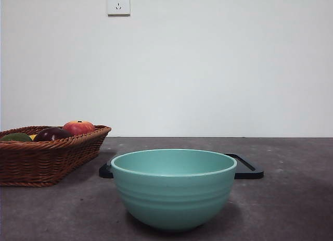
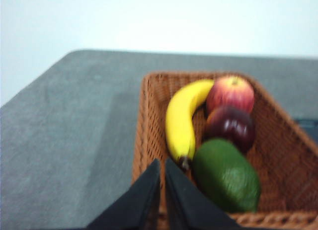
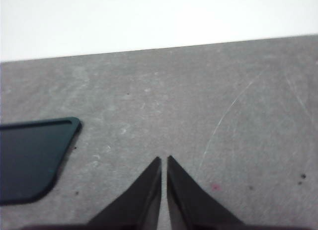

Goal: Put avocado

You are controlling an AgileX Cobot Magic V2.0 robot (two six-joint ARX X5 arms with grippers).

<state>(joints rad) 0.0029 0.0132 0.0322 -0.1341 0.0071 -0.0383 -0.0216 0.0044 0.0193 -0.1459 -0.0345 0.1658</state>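
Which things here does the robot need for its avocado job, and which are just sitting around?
For the job:
- avocado, in the basket
- left gripper, shut, near the avocado

Just lying about:
- banana
- apple
- dark purple fruit
- green bowl
- black tray
- right gripper, shut, waiting over bare table

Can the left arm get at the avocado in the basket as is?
Probably yes. The left gripper, jaws shut, hangs above the basket's near end, beside the avocado. Nothing covers the avocado; the banana and dark fruit crowd it, and the jaws must open.
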